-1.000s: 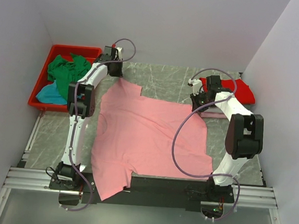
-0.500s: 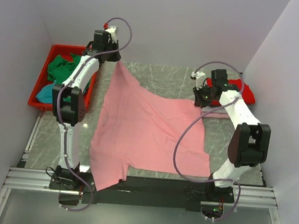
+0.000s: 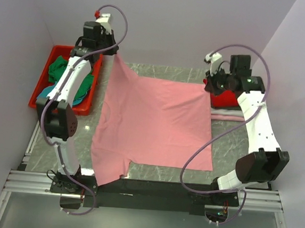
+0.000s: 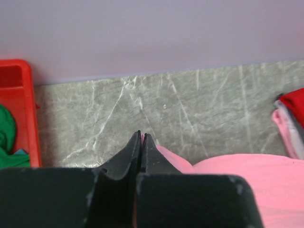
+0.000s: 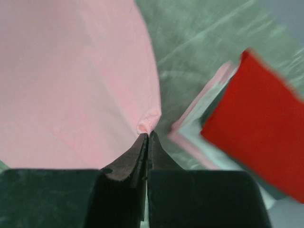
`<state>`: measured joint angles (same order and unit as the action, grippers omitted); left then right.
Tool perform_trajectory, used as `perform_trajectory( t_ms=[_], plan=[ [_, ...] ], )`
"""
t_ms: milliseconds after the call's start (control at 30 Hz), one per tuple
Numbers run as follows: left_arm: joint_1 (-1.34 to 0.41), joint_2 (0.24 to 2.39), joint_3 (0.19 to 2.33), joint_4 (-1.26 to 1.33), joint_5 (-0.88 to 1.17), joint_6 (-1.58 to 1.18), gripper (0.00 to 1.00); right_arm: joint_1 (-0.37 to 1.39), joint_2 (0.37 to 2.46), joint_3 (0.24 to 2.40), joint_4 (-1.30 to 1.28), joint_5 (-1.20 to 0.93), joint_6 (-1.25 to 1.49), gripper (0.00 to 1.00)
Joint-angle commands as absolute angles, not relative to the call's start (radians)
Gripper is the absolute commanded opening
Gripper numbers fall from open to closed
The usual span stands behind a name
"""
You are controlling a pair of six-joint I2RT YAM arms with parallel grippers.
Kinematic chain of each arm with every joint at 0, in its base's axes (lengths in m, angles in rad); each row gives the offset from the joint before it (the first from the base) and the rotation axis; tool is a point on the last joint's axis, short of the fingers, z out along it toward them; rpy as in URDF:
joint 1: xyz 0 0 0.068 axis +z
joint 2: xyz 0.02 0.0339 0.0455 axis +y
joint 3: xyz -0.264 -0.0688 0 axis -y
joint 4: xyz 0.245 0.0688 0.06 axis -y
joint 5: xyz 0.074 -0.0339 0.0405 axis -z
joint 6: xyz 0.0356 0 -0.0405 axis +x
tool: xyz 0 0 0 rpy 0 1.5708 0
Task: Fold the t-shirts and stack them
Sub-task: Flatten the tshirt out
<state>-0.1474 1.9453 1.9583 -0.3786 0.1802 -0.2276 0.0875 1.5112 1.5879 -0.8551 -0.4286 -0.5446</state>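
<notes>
Dead ahead of the left claw, a plain lilac-grey back wall meets the marbled grey-green table. Out to that claw's left, a side wall; beyond the right claw, another. Soft, even light. Well behind both claws, aluminium rails edge the table.

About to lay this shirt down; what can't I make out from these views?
Folded stack: top view, right arm covers part; right wrist view blurs it, so no layer count.
Red bin: top view, left arm hides its contents partly; left wrist view crops it.
Salmon shirt's pinched cloth: both wrist views, shut fingers hide it.
</notes>
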Motion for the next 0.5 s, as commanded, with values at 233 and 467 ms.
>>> perform_trajectory(
  t_ms=[233, 467],
  plan=[
    [-0.149, 1.334, 2.028, -0.240, 0.066, -0.304, 0.00, 0.101, 1.405, 2.391, -1.043, -0.385, -0.537, 0.00],
    [-0.149, 1.115, 2.140, -0.105, 0.026, -0.360, 0.01, 0.101, 1.186, 2.420, -0.766, -0.256, -0.462, 0.00]
  ],
)
